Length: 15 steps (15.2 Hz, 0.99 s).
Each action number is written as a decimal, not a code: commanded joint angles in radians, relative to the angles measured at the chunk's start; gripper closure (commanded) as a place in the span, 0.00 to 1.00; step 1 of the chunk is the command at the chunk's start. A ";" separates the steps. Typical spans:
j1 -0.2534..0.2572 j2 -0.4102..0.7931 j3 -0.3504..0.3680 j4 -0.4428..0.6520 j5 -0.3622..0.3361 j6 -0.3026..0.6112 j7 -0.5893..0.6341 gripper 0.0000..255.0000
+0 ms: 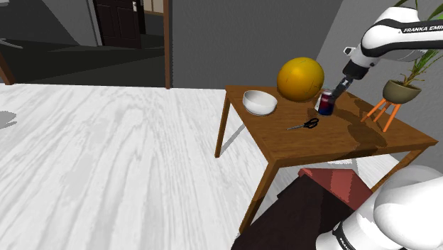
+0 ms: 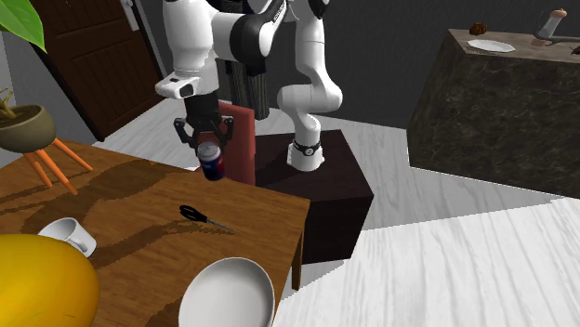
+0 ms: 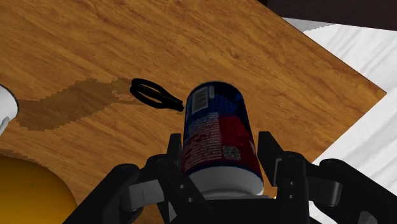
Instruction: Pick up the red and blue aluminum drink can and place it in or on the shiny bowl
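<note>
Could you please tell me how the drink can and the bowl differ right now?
The drink can is red and blue; the bowl is plain white. The drink can is a narrow cylinder, the bowl wide and open. The drink can is clasped in the end effector, while the bowl sits free on the table. Both are round containers.

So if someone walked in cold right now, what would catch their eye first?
Probably the big yellow-orange ball on the wooden table, sitting beside the white bowl. Next would be the red and blue can, clasped by the black gripper over the table, with the black scissors lying on the wood nearby.
</note>
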 commanded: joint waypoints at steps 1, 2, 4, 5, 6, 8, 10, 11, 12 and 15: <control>0.001 0.000 0.003 0.015 0.002 -0.015 -0.001 1.00; 0.018 0.031 0.003 0.038 0.018 -0.010 0.006 1.00; 0.051 0.094 0.004 0.087 0.052 -0.002 0.019 1.00; 0.066 0.127 0.003 0.113 0.069 0.001 0.023 1.00; 0.081 0.160 0.002 0.140 0.087 0.004 0.027 1.00; 0.109 0.228 -0.001 0.199 0.126 0.005 0.031 1.00; 0.132 0.299 -0.004 0.262 0.168 0.002 0.032 1.00; 0.142 0.336 -0.005 0.296 0.190 -0.001 0.031 1.00; 0.151 0.373 -0.006 0.331 0.213 -0.005 0.030 1.00; 0.168 0.489 -0.008 0.446 0.284 -0.026 0.023 1.00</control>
